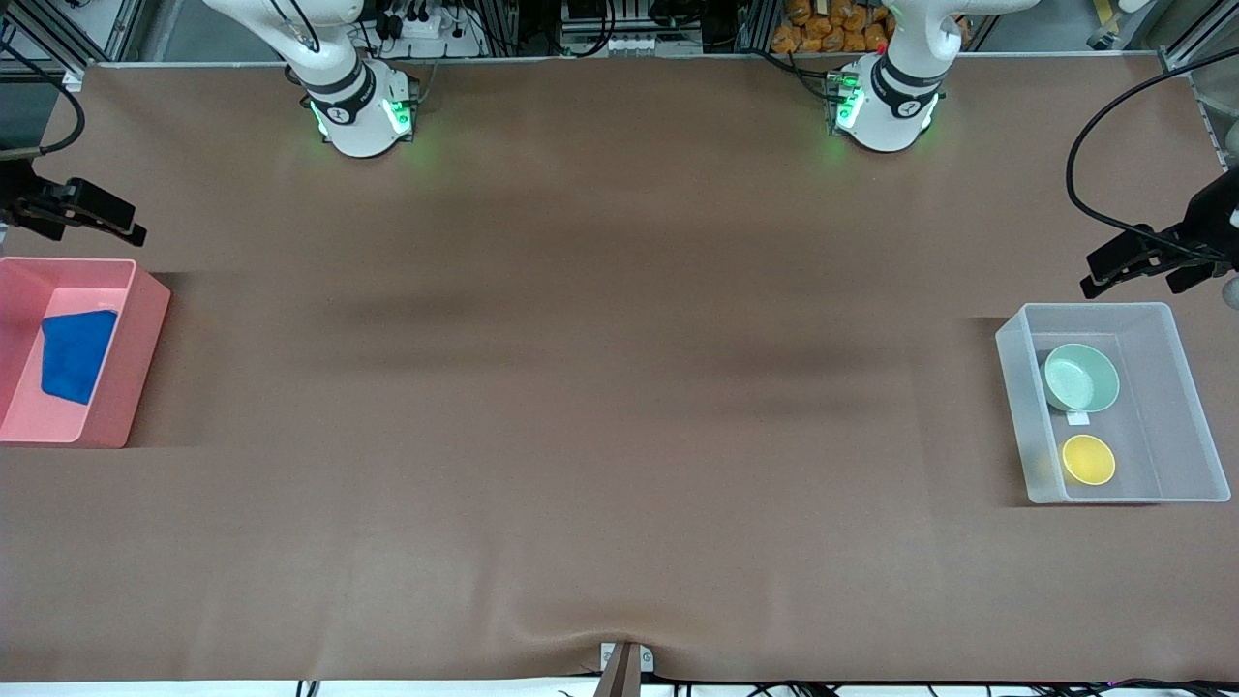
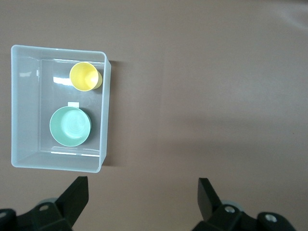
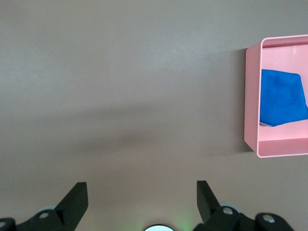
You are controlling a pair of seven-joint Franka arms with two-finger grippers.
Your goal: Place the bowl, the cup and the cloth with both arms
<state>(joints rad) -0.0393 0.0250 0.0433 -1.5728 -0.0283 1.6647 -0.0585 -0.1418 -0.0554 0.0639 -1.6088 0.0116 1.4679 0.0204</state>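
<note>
- The bowl (image 1: 1081,378) sat inside a clear plastic bin (image 1: 1181,387) at the counter's (image 1: 619,387) edge on the left arm's end, with the cup (image 1: 1088,459) in the same bin, nearer to the front camera than the bowl and just beside it without touching.
- The cloth (image 1: 75,354) lay crumpled in a pink bin (image 1: 140,329) at the counter's edge on the right arm's end, well apart from the other two things.
- The left end effector (image 1: 1152,259) hung above the counter near the clear bin's edge closest to the robot bases, not over the bin's opening; its wrist view showed both fingers (image 2: 74,195) spread wide with nothing between them.
- The right end effector (image 1: 82,211) hovered above the counter near the pink bin's edge closest to the bases; its fingers (image 3: 77,197) were likewise spread apart and empty.
- All three things rested in bins and neither arm carried anything, so I judged the placing to be either finished or not yet begun; the views alone could not settle which.
- If the bins were the goal, nothing seemed left to do; if they were the source, every pick and place remained.
</note>
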